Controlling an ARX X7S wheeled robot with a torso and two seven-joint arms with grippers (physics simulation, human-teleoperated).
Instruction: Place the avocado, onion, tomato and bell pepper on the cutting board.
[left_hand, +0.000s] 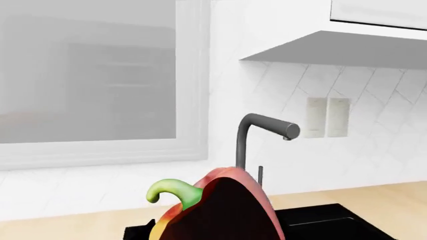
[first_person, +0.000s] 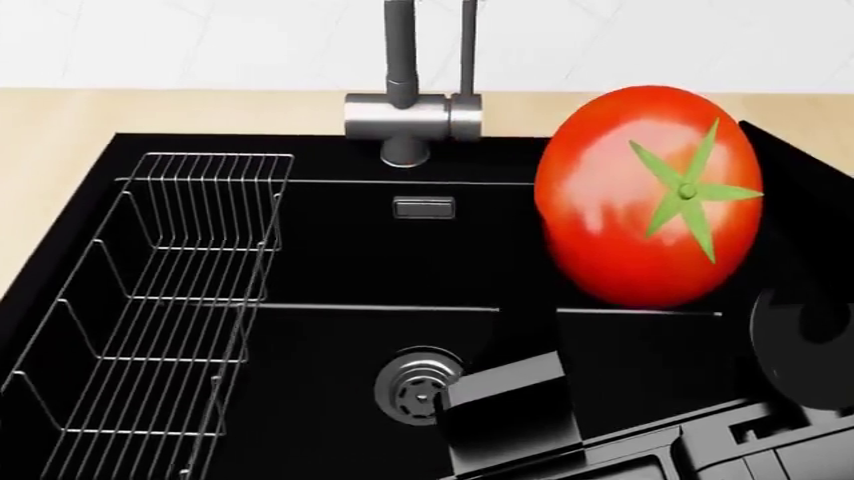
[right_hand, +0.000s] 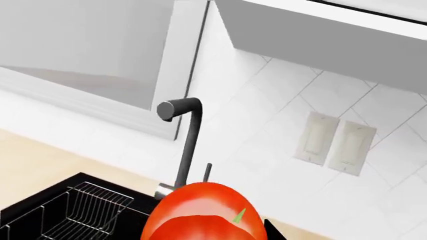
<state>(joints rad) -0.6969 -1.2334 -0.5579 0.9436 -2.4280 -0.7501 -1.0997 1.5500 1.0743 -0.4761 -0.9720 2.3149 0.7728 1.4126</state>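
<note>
The glossy red tomato (first_person: 647, 195) with its green calyx hangs in the air over the right side of the black sink (first_person: 334, 270). It fills the jaw area of the right wrist view as the tomato (right_hand: 207, 212) and hides the fingers, so my right gripper appears shut on it. Black parts of the right arm (first_person: 801, 340) show below it. The pinkish-red bell pepper (left_hand: 220, 210) with a curved green stem fills the jaw area of the left wrist view, raised in front of the faucet (left_hand: 263, 130); my left gripper appears shut on it. Avocado, onion and cutting board are out of view.
A grey faucet (first_person: 400, 110) stands at the sink's back edge. A wire rack (first_person: 160, 300) lies in the sink's left part, with a drain (first_person: 416, 388) in the basin floor. Pale wooden countertop (first_person: 54, 130) surrounds the sink. Wall outlets (right_hand: 333, 142) and a cabinet lie behind.
</note>
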